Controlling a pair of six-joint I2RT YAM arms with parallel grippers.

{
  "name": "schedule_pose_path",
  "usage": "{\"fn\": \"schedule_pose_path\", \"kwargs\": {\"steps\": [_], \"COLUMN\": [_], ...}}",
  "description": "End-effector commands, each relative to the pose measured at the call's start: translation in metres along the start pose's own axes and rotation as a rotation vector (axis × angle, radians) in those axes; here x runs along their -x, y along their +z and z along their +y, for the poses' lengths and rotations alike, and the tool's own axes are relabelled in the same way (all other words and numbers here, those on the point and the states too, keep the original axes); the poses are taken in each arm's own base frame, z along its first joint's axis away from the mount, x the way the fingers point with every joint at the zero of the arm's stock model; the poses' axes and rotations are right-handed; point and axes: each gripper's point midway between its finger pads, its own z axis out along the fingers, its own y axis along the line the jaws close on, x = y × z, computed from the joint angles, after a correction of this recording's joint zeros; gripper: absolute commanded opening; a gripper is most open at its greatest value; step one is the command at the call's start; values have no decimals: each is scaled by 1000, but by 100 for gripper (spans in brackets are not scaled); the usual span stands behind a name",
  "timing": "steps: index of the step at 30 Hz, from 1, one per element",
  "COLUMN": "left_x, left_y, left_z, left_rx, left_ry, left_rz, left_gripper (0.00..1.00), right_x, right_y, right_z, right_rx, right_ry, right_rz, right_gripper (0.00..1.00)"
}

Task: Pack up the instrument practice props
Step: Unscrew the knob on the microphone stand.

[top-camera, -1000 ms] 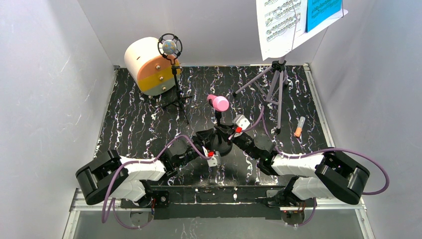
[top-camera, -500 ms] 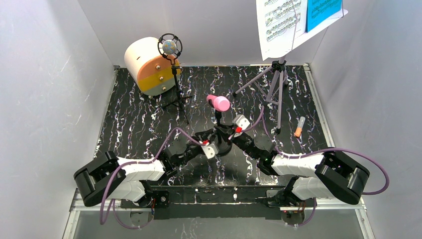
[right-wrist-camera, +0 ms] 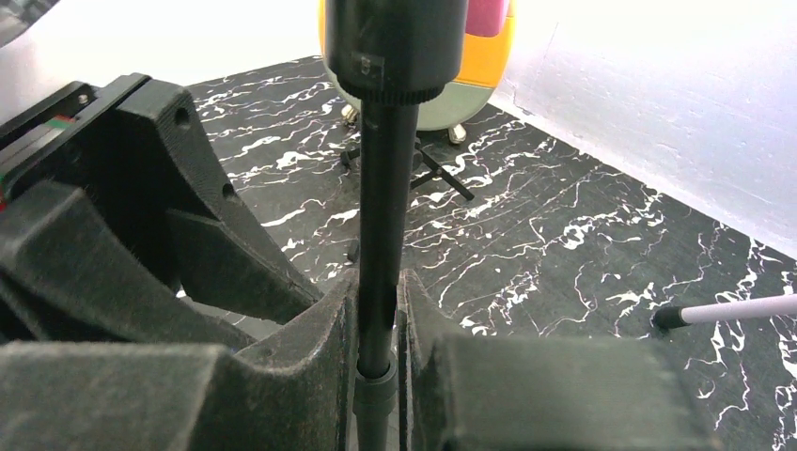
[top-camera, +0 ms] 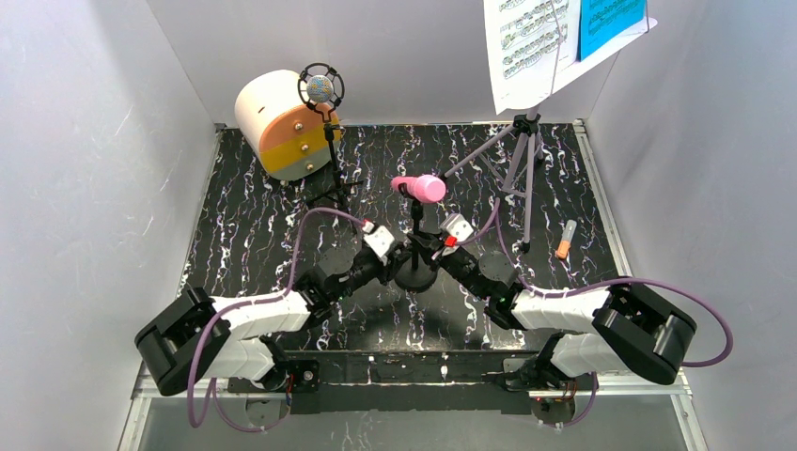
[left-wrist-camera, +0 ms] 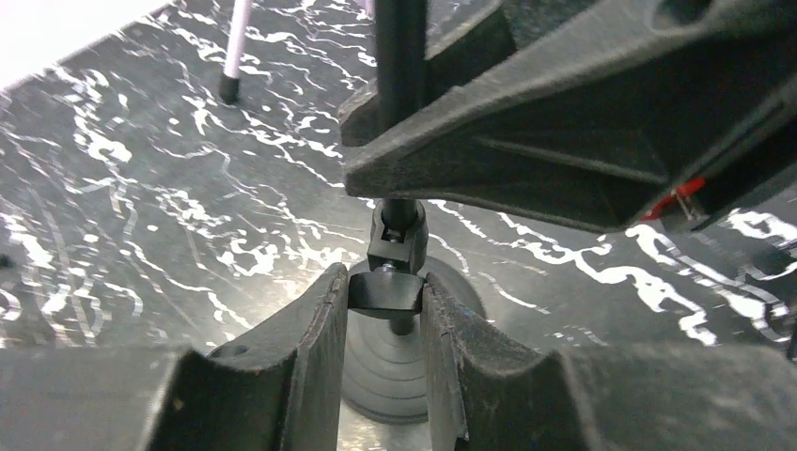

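Pink toy microphone (top-camera: 419,188) tops a black mic stand (right-wrist-camera: 385,235); my right gripper (right-wrist-camera: 378,310) jaws clamp its pole, left gripper (left-wrist-camera: 383,293) jaws pinch its joint.

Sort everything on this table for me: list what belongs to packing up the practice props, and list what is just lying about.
To pack: pink toy microphone on its black stand; silver-headed microphone on its thin tripod; lilac music rack; white page; blue page.

Lying about: cream cylinder box; small orange-tipped stick.
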Motion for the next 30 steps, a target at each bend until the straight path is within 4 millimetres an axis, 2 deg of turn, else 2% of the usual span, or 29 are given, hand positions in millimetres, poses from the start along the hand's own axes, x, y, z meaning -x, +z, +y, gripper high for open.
{"fn": "schedule_pose_path", "kwargs": {"steps": [1,5,9,11,17,22,26,30], "left_x": [16,20,13,9,1,-1,-2,2], "left_y": [8,12,11,11,10,9,9,7], "left_z": [-24,-18,-1,1,2,4,6,8], "left_rx": [-106,-94,-31,-15,44,51,54,29], "left_ry": [-424,-665,-988,-1094,-1361,-1467,-1394,-1220], "left_rz": [6,11,31,40,47,22,13,-6], "left_gripper": [0,0,0,0,0,0,23,46], "right_x": [-64,-65,-65,-65,-66,-67,-66,-66], "right_y": [-17,-16,-16,-16,-16,-16,-16,-17], "right_z": [28,29,29,30,30,30,29,29], "right_rx": [134,142,145,147,149,149,149,150], "right_ry": [-34,-35,-37,-40,-42,-47,-53,-58], "right_rz": [227,231,233,235,240,245,245,246], "right_gripper": [1,1,1,1,1,1,1,1]}}
